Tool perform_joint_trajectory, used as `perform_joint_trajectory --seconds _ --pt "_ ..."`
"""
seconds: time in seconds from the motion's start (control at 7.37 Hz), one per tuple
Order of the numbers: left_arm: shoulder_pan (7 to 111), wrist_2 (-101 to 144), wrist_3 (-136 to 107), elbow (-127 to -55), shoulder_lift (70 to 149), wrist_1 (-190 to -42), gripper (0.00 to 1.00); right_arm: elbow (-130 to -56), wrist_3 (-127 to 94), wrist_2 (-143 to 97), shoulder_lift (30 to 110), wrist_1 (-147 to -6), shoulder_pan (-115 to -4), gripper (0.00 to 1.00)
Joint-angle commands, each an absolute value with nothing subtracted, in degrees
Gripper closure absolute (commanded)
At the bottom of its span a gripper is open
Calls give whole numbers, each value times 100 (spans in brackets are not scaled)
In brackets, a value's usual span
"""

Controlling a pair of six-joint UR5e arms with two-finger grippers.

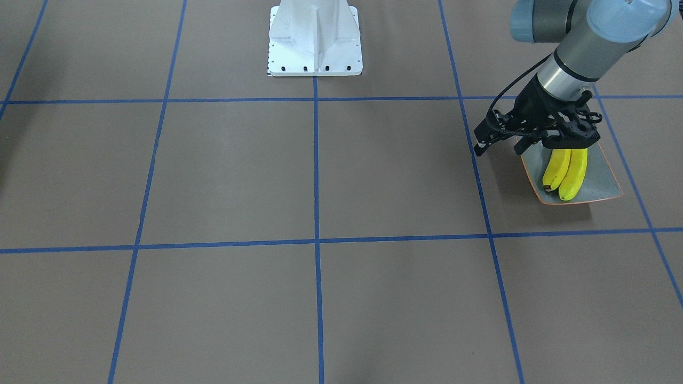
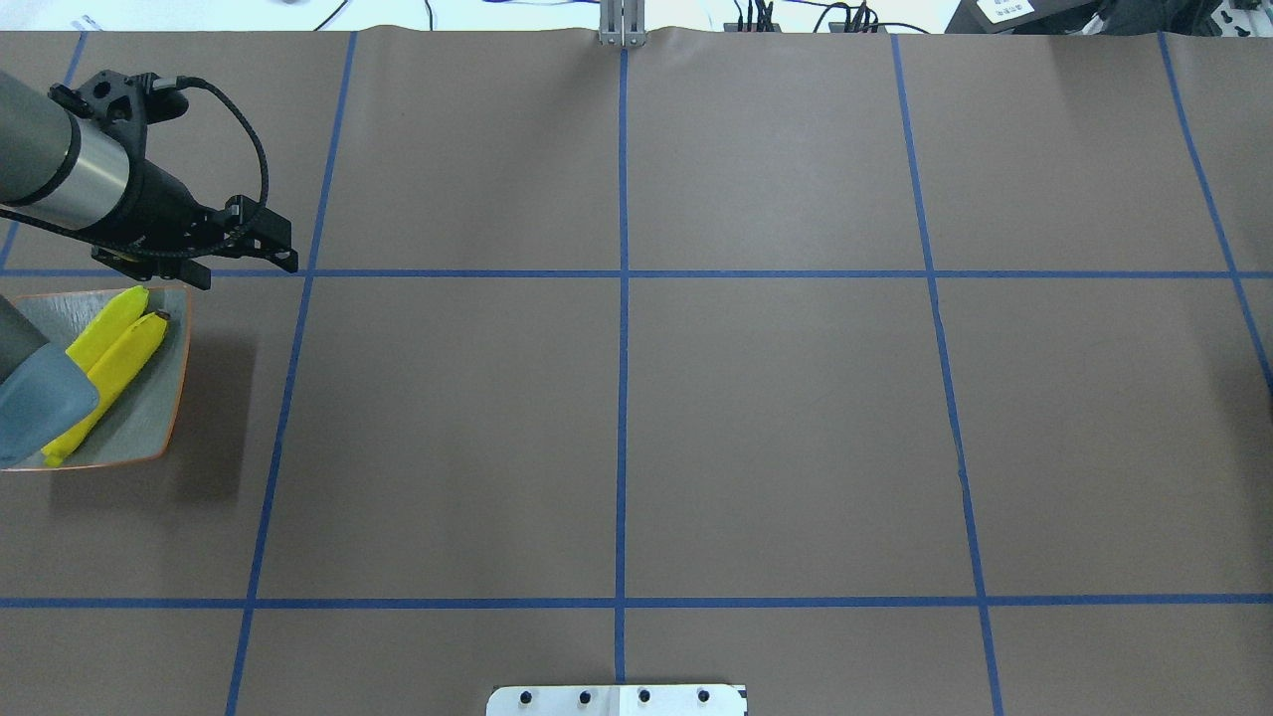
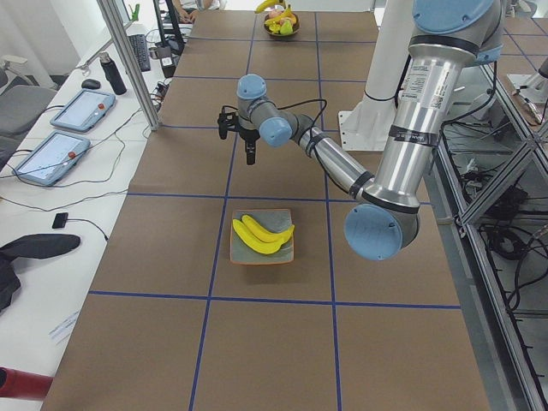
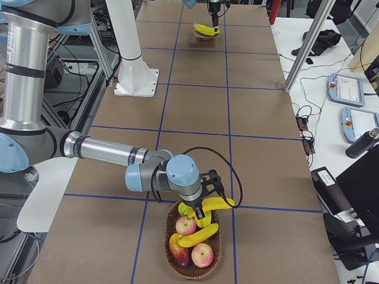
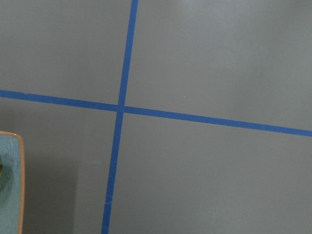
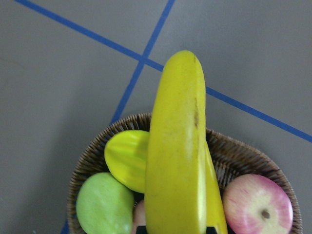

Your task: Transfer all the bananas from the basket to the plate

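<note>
While my right pincer clamped a banana above the wicker basket and my left pincer hung open beside the plate of two bananas, I judged a slow lift safest.

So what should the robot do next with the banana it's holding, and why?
Probably lift it a little higher first. The right jaws are shut on a banana just over the basket, close to an apple; clearing the rim comes before carrying it to the plate.
</note>
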State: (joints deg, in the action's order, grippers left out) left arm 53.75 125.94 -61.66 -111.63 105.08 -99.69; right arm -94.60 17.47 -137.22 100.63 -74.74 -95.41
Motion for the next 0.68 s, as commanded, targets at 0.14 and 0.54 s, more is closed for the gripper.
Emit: perform_joint_trajectory --seconds 0.14,0.54 --pt "5370 12604 -6528 -11110 10783 -9976 0 -9579 -466 -15051 9232 -7453 -8888 100" --pt "5292 12612 -7414 -10890 11494 -9984 0 -10141 -2814 -15407 8354 -7401 -7703 100"
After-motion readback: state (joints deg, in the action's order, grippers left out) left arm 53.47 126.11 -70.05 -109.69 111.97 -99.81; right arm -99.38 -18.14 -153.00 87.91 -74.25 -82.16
